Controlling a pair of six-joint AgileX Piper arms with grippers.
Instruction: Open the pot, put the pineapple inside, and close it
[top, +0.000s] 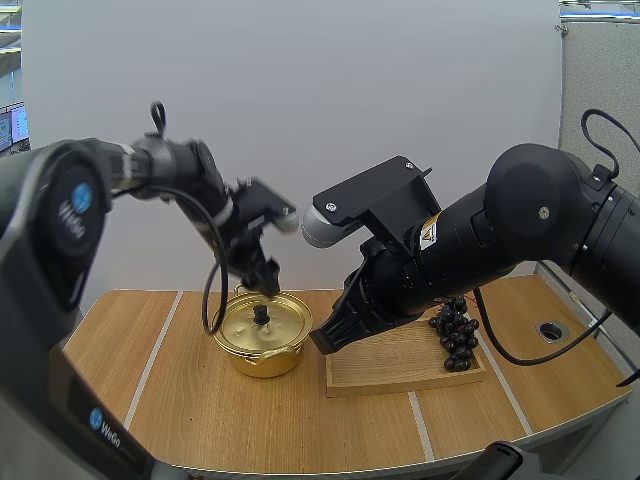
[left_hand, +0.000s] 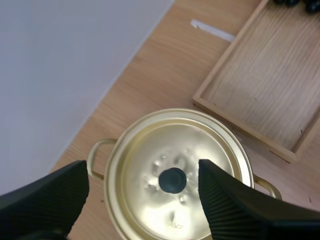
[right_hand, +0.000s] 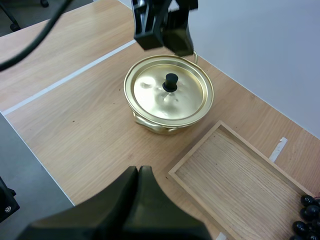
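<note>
A gold pot (top: 262, 335) with its lid (left_hand: 175, 165) on stands on the wooden table, left of centre. The lid has a black knob (left_hand: 172, 180). My left gripper (top: 262, 278) hovers just above the pot, open, its fingers (left_hand: 230, 200) spread on either side of the knob without touching it. In the right wrist view the left gripper (right_hand: 162, 30) hangs over the pot's (right_hand: 169, 95) far rim. My right gripper (top: 325, 340) is shut on nothing, raised between the pot and the wooden tray (top: 395, 370). A bunch of dark grapes (top: 455, 335) lies on the tray's right end.
The tray (right_hand: 240, 180) lies right of the pot, bare wood apart from the grapes (right_hand: 307, 220). A round cable hole (top: 551, 329) sits in the table at far right. A white wall stands close behind the pot.
</note>
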